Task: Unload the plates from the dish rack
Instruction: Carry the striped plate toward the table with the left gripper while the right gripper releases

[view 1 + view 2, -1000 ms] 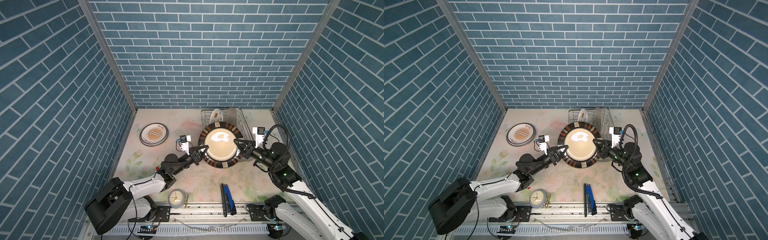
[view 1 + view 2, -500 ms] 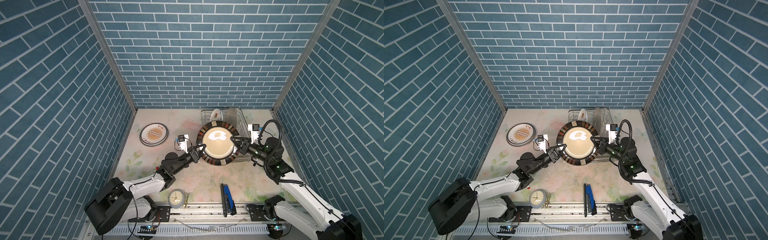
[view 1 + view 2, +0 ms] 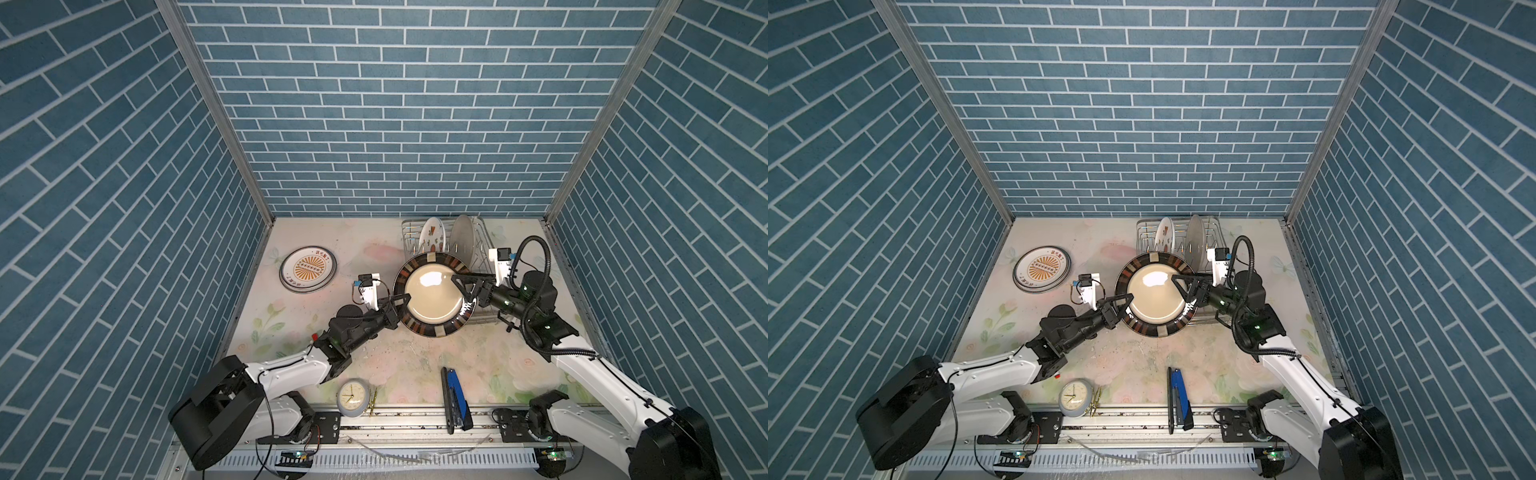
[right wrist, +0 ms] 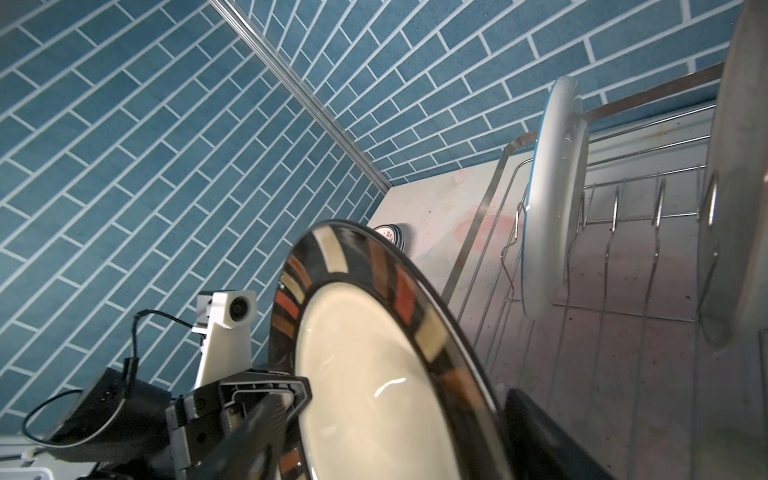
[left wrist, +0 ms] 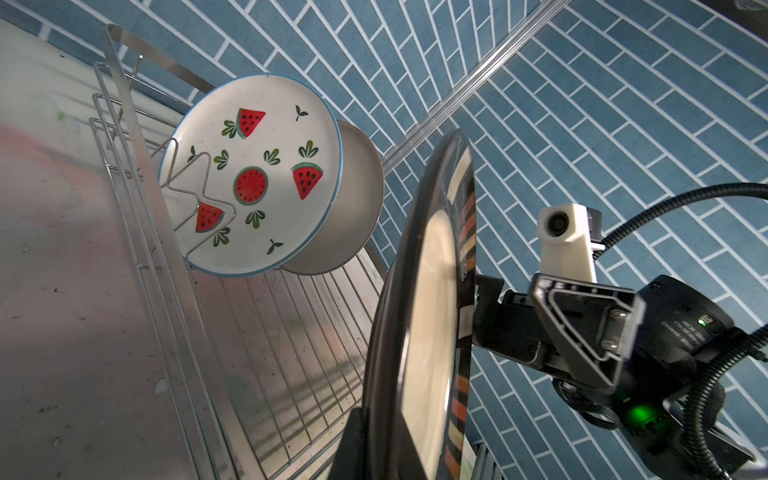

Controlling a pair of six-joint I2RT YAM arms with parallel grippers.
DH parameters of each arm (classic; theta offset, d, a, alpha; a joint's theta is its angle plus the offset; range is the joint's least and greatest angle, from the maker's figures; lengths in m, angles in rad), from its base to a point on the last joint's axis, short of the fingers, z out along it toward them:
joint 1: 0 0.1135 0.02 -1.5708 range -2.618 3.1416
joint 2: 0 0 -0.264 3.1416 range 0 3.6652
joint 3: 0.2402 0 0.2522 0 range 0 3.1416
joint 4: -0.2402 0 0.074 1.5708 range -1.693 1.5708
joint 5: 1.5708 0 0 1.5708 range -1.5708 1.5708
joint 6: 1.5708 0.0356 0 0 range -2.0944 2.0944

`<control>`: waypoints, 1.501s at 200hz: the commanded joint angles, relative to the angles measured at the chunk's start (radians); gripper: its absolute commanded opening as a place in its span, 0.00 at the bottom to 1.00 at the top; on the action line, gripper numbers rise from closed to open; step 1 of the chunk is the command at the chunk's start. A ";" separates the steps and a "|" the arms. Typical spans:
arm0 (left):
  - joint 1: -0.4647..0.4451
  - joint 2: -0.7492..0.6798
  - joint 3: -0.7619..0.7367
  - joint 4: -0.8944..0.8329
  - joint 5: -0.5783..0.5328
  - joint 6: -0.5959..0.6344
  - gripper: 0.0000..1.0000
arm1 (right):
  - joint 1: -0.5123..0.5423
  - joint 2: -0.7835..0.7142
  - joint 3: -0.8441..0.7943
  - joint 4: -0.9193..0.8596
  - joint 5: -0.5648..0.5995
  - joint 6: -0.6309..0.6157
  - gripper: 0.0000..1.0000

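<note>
The left gripper (image 3: 400, 301) is clamped narrow on the left rim of the banded plate (image 3: 432, 301) and carries it clear of the desk (image 3: 374, 249), face up and tilted. The right gripper (image 3: 463, 291) stands wide. One finger lies over the plate's cream face and the other is below its right rim. Whether either finger touches the plate is hard to tell from these angles. The left wrist view shows the plate edge-on with the spread right gripper behind it.

The left arm (image 3: 291, 370) reaches low and forward from its base towards the middle of the desk. The right arm (image 3: 590, 370) rises from its base, bends at the elbow and points its wrist leftward at the plate.

At the far left of the desk lies a plate stack (image 3: 308, 274) with an orange sunburst on top. The rack (image 3: 482, 249) sits at the back right, just behind the held plate. A watermelon plate (image 3: 432, 235) and a grey plate (image 3: 462, 237) stand upright in it between the prongs.

A second ago the right gripper was closed on the plate's right rim; it has since let go. The plate has shifted slightly to the left.
</note>
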 commanded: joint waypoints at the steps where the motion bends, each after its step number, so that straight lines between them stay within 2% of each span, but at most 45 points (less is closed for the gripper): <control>1: 0.006 -0.018 0.002 0.132 -0.018 -0.021 0.00 | 0.004 0.000 -0.015 0.056 0.000 0.000 0.99; 84: 0.050 0.010 -0.038 0.226 -0.025 -0.125 0.00 | 0.006 0.044 -0.022 0.075 0.024 -0.010 0.99; 105: 0.080 0.041 -0.035 0.252 0.002 -0.190 0.00 | 0.006 0.061 -0.018 0.075 0.028 -0.009 0.99; 137: 0.138 0.092 -0.070 0.383 0.023 -0.298 0.00 | 0.011 0.080 -0.013 0.078 0.041 -0.017 0.99; 195: 0.195 0.083 -0.120 0.463 -0.005 -0.380 0.00 | 0.088 0.085 0.004 0.044 0.121 -0.067 0.99; 258: 0.242 -0.016 -0.153 0.364 -0.079 -0.410 0.00 | 0.265 0.137 0.086 -0.054 0.270 -0.180 0.99; 300: 0.247 -0.178 -0.137 0.103 -0.148 -0.388 0.00 | 0.311 0.169 0.115 -0.070 0.345 -0.201 0.99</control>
